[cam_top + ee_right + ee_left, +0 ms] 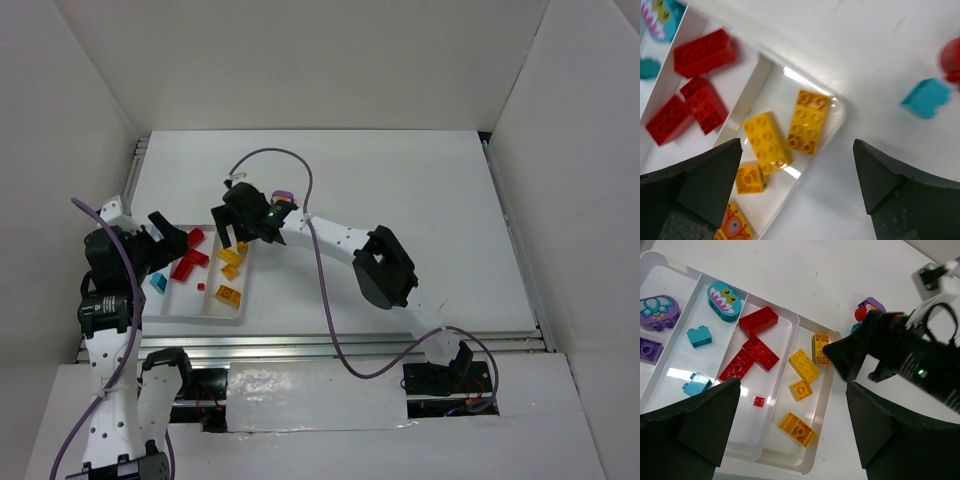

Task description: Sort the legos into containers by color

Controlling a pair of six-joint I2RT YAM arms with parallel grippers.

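The white tray (pixel 195 312) holds legos sorted in its containers: purple ones (pixel 655 310) at the far left, then teal ones (pixel 699 336), red ones (pixel 758 320) and yellow ones (pixel 804 365). My right gripper (pixel 238 240) hangs open and empty over the tray's far right corner (pixel 840 107), above a yellow brick (pixel 807 121). My left gripper (pixel 792 390) is open and empty over the left part of the tray. On the table beyond the tray lie a teal brick (pixel 926 97) and a red piece (pixel 951 57) with a purple top (pixel 871 306).
The right arm (pixel 340 240) reaches across the table from the right, a purple cable (pixel 320 270) looping over it. White walls enclose the table on three sides. In the left wrist view, the right gripper's black body (pixel 900 355) stands just right of the tray (pixel 822 405).
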